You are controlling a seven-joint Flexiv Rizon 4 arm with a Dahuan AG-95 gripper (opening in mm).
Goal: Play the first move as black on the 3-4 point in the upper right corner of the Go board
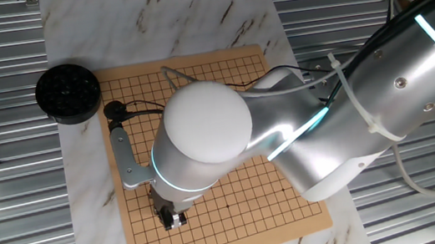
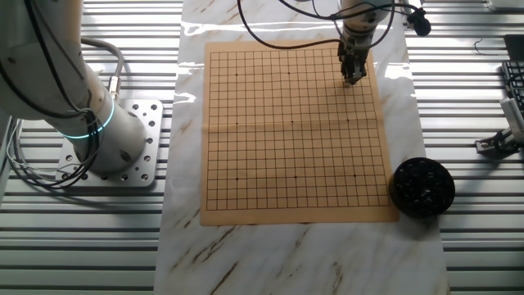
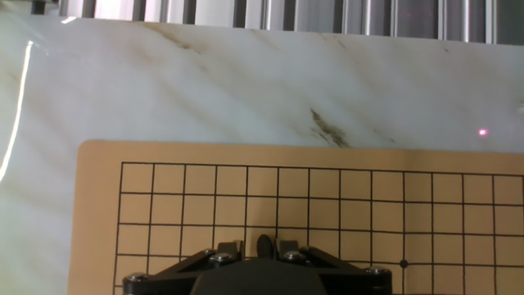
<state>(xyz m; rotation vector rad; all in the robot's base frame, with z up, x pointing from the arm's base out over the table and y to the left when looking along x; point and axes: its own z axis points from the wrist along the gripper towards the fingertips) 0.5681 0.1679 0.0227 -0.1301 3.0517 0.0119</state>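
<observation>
Start at your gripper [image 2: 353,79]: in the hand view a small dark rounded shape sits pinched between the two fingertips [image 3: 232,248], prob. the black stone [image 3: 264,244], so the jaws read as closed on it, though the shape is small and half hidden, so treat that as likely, not certain. What matters next is how tip and grid line up: in the other fixed view the tip hangs low over the board [image 2: 246,123], just inside one corner region, near the edge that faces away from that camera and beside the star dot there. In the hand view a star dot [image 3: 403,264] lies off to the right of the fingers and the board's edge is ahead, a few lines out. Whether the stone touches the wood yet, can't tell; no gap shows in any view. From the one fixed view the arm's big wrist joint [image 1: 206,132] covers the mid board, w/ the fingers pointing straight down near the edge nearest that camera. Arm reaches across from its base [image 2: 106,139], which is beside the board, wrist vertical. The black bowl [image 2: 421,187] sits off the board at another corner, well apart from the tip. My read: you're at placing stage, and only a fine check against the nearest intersection is left before release.
</observation>
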